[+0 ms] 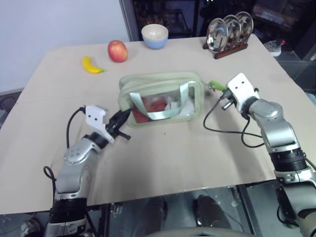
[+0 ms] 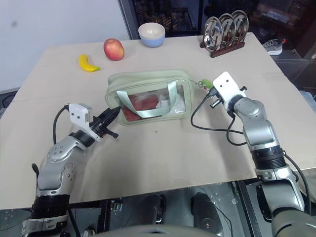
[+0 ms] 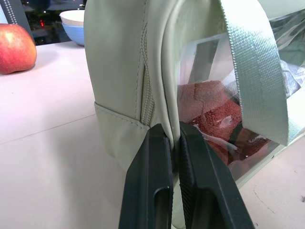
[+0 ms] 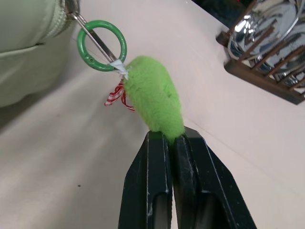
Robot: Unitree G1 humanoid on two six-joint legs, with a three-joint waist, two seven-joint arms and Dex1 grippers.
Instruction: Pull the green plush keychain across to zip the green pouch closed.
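- Broadly, the table (image 1: 163,163) carried everything, its tan top bare near the front edge.
- The green pouch (image 1: 160,81) stood upright near the middle of the table, red and white contents showing through its clear side.
- The left hand (image 3: 175,143) was clamped on the pouch's seam at its left end, fingers pressed together on the fabric.
- The right hand (image 4: 175,138) was clamped on the green plush keychain (image 4: 155,98), just beside the pouch's right end.
- A green ring (image 4: 101,45) joined the keychain to the zipper pull.
- Farther back lay a plate rack (image 1: 228,30), a bowl (image 1: 154,35), an apple (image 1: 117,51) and a banana (image 1: 92,65).
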